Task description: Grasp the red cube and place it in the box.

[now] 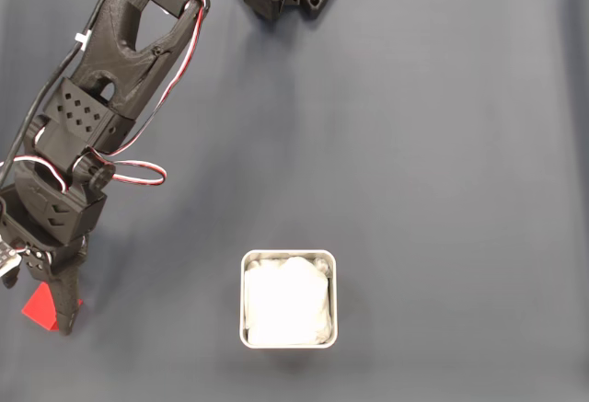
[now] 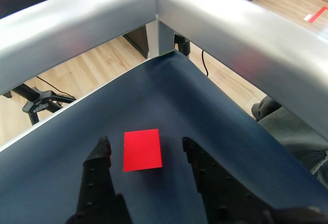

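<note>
The red cube lies at the far lower left of the dark mat in the fixed view, partly covered by a black finger. In the wrist view the red cube rests on the mat between my two black fingers, slightly beyond their tips, with a gap on each side. My gripper is open around it; in the fixed view my gripper points down over the cube. The box, white and square with a wrinkly lining, sits low in the middle, well to the right of the cube.
The arm stretches from its base at the top of the fixed view down the left side. In the wrist view, silver frame rails meet at the mat's corner just beyond the cube, with wooden floor outside.
</note>
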Robot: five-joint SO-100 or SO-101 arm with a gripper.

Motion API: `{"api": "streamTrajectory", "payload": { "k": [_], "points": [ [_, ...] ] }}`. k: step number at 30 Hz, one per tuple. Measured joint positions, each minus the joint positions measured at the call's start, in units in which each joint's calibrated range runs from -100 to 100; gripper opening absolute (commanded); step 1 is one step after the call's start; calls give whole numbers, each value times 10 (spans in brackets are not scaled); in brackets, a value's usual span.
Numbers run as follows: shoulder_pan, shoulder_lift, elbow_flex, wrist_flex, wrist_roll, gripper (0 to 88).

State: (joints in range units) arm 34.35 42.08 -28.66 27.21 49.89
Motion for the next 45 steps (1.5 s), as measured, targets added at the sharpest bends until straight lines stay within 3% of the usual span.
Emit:
{"api": "streamTrajectory", "payload": {
  "k": [45],
  "points": [
    [-10,28,4,0,9,331]
  ]
}}
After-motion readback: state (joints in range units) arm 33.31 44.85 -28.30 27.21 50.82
